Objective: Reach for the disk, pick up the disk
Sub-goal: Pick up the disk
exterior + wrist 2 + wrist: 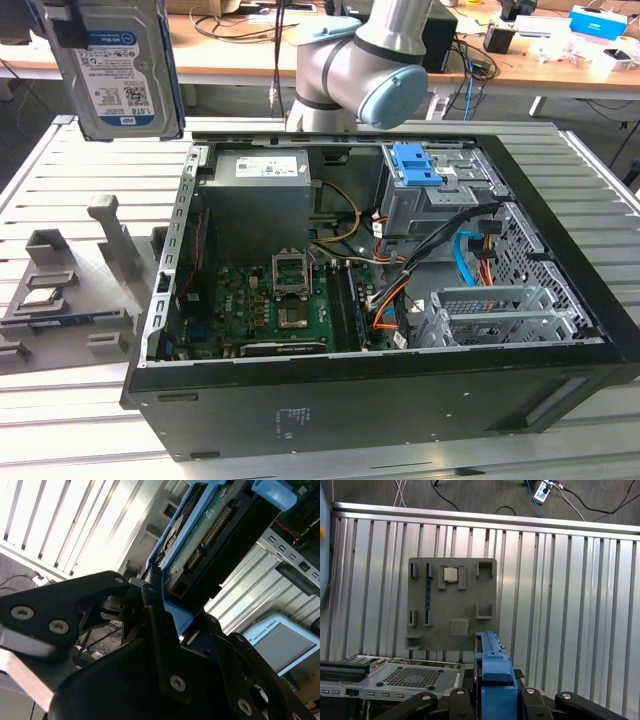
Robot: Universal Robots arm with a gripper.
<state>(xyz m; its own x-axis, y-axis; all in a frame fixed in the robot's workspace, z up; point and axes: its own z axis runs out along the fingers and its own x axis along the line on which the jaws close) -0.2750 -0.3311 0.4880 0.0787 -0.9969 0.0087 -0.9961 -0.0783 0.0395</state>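
Blue-railed disk (118, 75) seemingly clamped in end effector (492, 694) aloft.

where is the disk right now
The disk hangs in the air at the exterior view's upper left, above the grey fixture tray and outside the computer case; in the first wrist view the gripper is clamped on its blue side rail.

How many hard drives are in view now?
1. The grey metal hard drive with blue side rails is clamped in the black gripper, above the slatted table at the exterior view's left. The grey drive cage might hide others.
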